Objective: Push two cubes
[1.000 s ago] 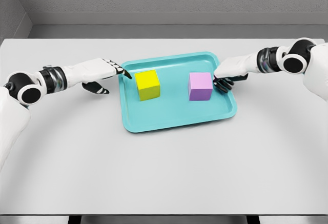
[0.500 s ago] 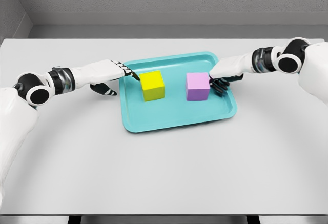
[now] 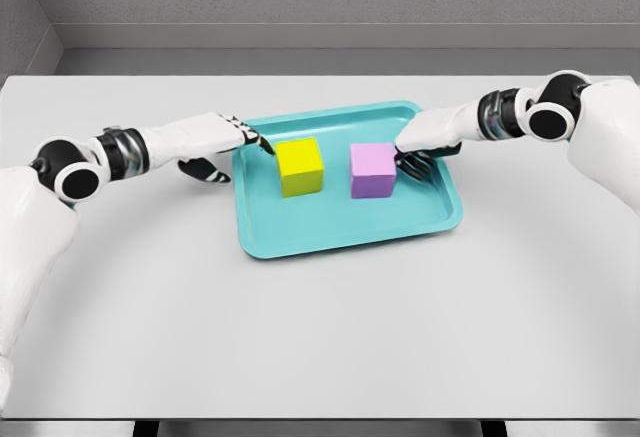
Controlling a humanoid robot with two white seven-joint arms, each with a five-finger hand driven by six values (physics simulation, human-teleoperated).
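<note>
We see teal tray (image 3: 340, 232) on white bench (image 3: 320, 337), slightly behind centre. Yellow cube (image 3: 300, 166) sits in tray's left half, purple cube (image 3: 373, 170) just right of it, narrow gap between, both flat on tray floor. Our left hand (image 3: 228, 142) reaches over tray's left rim, extended fingertip at yellow cube's left upper edge, other fingers curled under, gripping nothing. Our right hand (image 3: 425, 144) comes from right, fingers bent together against purple cube's right face, clamped on nothing.

Right hand (image 3: 418, 152) fingertips hidden behind purple cube (image 3: 372, 170).
</note>
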